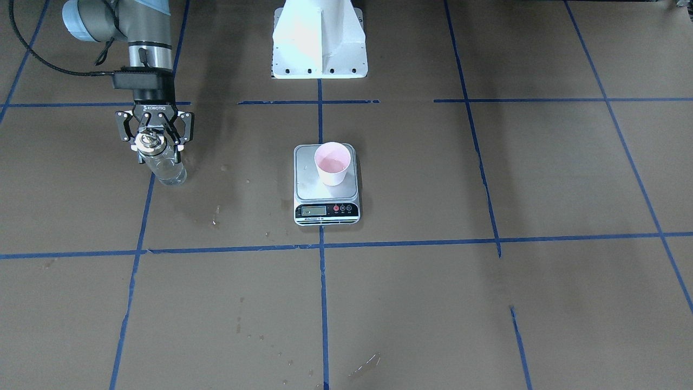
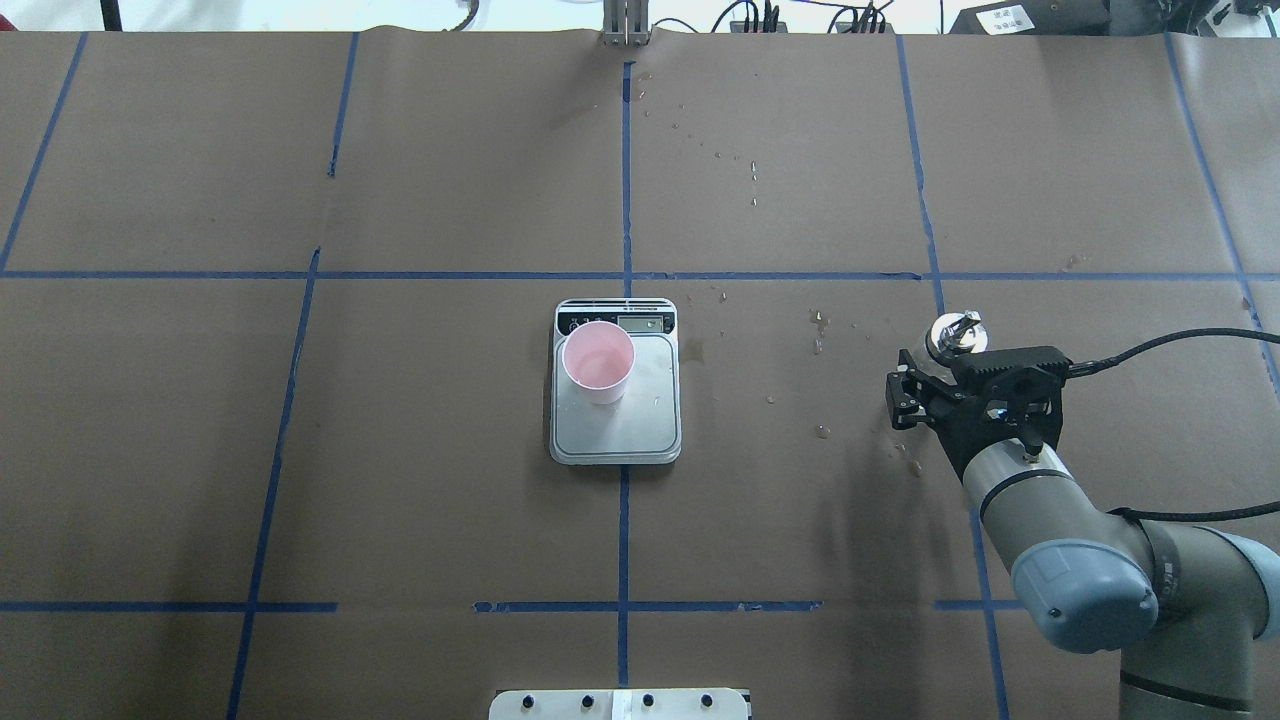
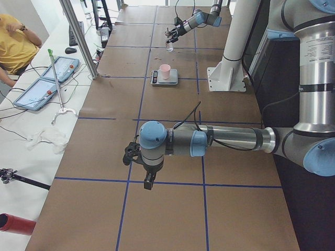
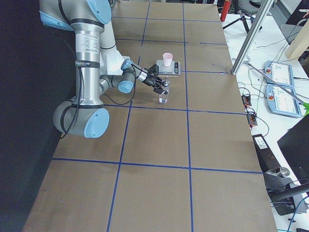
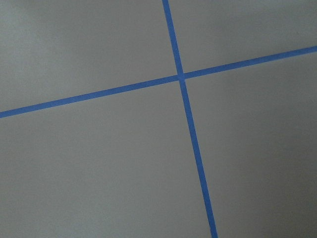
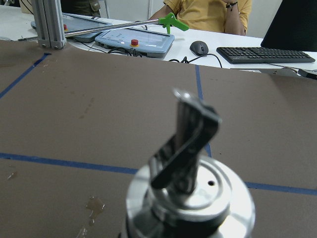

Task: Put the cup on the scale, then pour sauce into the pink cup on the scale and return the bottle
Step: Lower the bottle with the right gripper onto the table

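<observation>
Spout up, the bottle (image 6: pixel 190 198) stands well apart from the scale (image 1: pixel 311 187), right end effector (image 1: pixel 156 149) clamped below its collar; it should sit flat on the tabletop (image 1: pixel 433 303) before release.

The white brand name ROBOTIQ stands on the black body of the right gripper (image 1: pixel 156 143). The flat square steel kitchen scale (image 1: pixel 325 189) has a small display and tiny print on its black front strip, both too small to read.

Clear glass bottle (image 1: pixel 169 171) with shiny metal collar (image 6: pixel 229 199); brushed steel scale (image 1: pixel 308 185); matt pink cup (image 1: pixel 333 171).
</observation>
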`<state>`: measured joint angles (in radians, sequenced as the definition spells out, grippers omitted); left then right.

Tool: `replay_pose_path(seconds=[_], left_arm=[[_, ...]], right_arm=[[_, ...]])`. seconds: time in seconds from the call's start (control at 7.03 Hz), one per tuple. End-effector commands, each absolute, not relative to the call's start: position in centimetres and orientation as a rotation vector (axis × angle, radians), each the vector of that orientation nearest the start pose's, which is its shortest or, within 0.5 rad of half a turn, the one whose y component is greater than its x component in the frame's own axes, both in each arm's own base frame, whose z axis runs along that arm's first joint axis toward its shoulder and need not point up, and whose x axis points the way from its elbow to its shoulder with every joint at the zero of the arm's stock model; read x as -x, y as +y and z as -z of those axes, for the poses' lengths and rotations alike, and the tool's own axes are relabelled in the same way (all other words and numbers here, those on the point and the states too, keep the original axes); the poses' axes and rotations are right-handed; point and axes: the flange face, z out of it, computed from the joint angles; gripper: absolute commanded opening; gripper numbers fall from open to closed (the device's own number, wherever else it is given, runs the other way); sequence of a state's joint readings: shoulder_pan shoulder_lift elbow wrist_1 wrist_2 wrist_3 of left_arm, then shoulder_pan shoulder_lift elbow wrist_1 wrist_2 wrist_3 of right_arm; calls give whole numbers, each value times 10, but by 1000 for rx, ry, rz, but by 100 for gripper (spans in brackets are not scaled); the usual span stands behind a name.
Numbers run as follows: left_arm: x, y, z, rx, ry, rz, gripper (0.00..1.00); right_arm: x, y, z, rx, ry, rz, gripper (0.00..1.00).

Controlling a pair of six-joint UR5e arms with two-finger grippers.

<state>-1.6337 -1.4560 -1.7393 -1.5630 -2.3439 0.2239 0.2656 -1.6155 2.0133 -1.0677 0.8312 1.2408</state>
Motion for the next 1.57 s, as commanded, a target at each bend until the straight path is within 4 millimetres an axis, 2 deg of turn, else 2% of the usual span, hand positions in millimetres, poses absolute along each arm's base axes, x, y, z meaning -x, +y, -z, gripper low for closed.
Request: replay_pose_path(seconds=[0.0, 0.43, 0.57, 0.85, 1.0, 1.28, 1.42], left_arm=[[92, -442, -630, -160, 759, -173, 100], [92, -442, -630, -161, 759, -174, 100], [92, -442, -630, -162, 759, -172, 100], [92, -442, -630, -161, 759, -174, 100], [92, -442, -630, -161, 759, -174, 100], [92, -442, -630, -161, 759, -174, 100], [92, -442, -630, -161, 759, -174, 100]], right_arm=[[391, -318, -404, -894, -620, -276, 0], [390, -319, -405, -891, -619, -275, 0], [389, -319, -404, -892, -620, -277, 4], [389, -319, -407, -891, -615, -275, 21], [388, -319, -409, -889, -611, -273, 23], [387, -318, -410, -888, -609, -272, 38], [387, -318, -411, -888, -609, -270, 40]])
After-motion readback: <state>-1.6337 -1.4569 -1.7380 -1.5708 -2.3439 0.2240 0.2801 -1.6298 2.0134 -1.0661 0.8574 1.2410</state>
